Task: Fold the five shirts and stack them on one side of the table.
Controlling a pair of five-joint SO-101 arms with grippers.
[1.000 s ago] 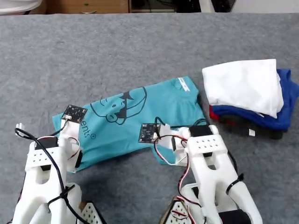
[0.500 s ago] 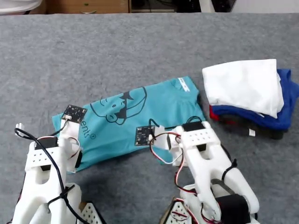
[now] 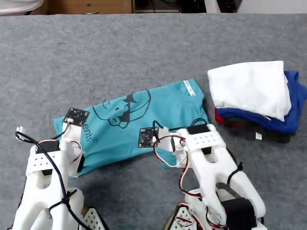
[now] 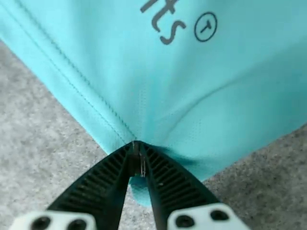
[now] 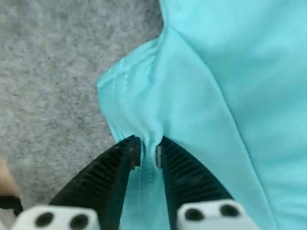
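The teal shirt (image 3: 168, 110), flat at mid-frame, looks light and limp, best taken at its lower hem, where the left gripper (image 4: 138, 154) and right gripper (image 5: 148, 147) each pinch a fold of cloth.

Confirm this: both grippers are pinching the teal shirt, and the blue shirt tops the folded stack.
No: the high view shows the white shirt on top of the stack, the blue shirt under it. Left gripper and right gripper do pinch the teal shirt.
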